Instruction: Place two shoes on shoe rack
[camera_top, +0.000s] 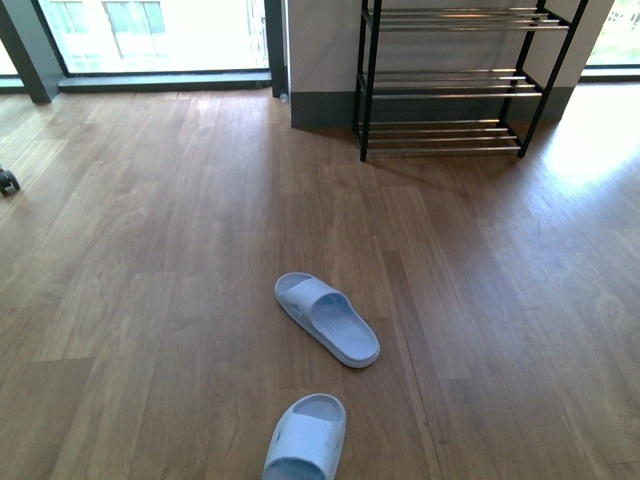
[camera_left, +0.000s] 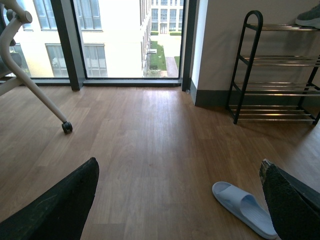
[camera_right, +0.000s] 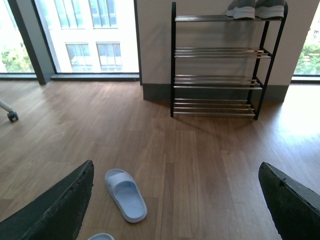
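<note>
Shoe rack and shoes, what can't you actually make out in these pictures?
Shoe rack: the front view's top edge cuts off its top tier.
Grey sneakers: the right wrist view's top edge crops them, so only their lower parts show.
Nearer pale blue slide: the front view's bottom edge cuts off its near end.

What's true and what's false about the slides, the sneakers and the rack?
1. Both slides lie on the floor. True.
2. The rack's three lower tiers are bare. True.
3. The sneakers sit on the floor. False: they sit on the rack's top tier.
4. The left gripper holds a slide. False: it is open and empty, as is the right gripper.
</note>
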